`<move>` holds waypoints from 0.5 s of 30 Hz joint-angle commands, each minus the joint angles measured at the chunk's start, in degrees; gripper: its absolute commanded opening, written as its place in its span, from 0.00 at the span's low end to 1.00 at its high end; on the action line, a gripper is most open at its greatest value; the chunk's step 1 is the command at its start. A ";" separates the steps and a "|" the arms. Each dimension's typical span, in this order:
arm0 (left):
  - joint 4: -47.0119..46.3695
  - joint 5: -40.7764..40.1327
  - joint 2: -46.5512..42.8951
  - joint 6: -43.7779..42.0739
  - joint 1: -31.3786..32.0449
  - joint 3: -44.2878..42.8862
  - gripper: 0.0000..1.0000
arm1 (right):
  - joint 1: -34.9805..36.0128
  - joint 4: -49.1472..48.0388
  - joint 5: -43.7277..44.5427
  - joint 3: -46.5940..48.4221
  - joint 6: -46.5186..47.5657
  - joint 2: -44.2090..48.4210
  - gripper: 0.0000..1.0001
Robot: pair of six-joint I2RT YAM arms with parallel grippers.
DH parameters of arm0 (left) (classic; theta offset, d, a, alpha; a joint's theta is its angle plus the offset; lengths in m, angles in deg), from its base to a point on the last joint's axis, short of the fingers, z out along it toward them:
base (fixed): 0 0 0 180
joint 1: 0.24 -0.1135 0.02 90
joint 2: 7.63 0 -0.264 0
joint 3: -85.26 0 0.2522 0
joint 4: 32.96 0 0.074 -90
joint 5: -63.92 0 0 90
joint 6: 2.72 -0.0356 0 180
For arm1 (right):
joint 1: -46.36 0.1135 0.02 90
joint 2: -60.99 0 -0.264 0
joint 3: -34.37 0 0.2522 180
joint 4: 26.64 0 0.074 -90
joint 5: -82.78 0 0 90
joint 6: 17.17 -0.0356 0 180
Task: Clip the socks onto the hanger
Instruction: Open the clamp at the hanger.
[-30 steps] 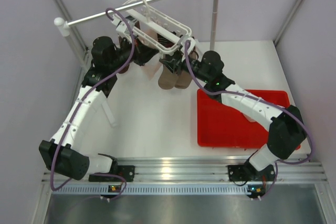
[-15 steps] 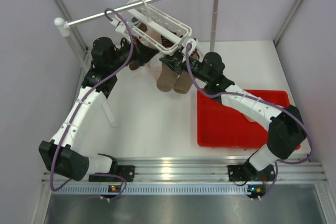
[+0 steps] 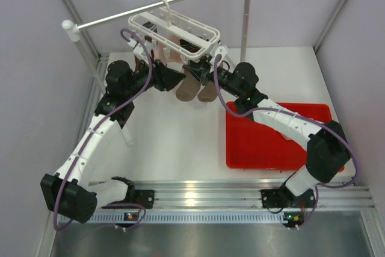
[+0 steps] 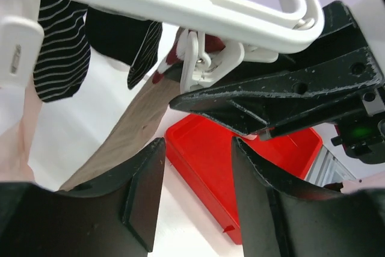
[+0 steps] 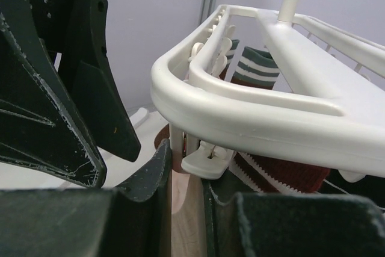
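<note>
White table (image 3: 180, 136), pale walls all round, one rail (image 3: 150, 7) across the back. One red bin (image 3: 258, 142), one hanger (image 3: 204, 28) hung on the rail, two taupe socks (image 3: 186, 88) dangling under it. Left end effector (image 4: 198, 142) gapes, empty. Right end effector (image 5: 186, 179) pinches one sock just under a clip (image 5: 204, 161).

Space under the hanger (image 3: 207, 29) was tight: the left gripper (image 3: 176, 78) and right gripper (image 3: 206, 73) nearly touched (red bin (image 3: 271, 145) hogged the right side), but the table (image 3: 174, 142) in front was open
</note>
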 commanded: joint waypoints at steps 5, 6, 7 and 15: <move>-11.61 -0.56 -0.03 1.93 0.19 0.15 0.55 | 0.40 -3.45 -0.27 -0.59 0.81 2.26 0.00; -12.05 -0.82 0.15 2.02 0.28 -0.20 0.56 | 0.49 -3.36 -0.27 -0.59 0.90 2.26 0.00; -12.05 -1.00 0.67 1.93 0.28 -0.37 0.57 | 0.49 -3.19 -0.27 -0.68 0.90 2.44 0.00; -12.23 -4.86 2.78 -1.14 2.39 -2.40 0.69 | 0.84 -1.69 -0.71 -0.59 1.51 2.26 0.00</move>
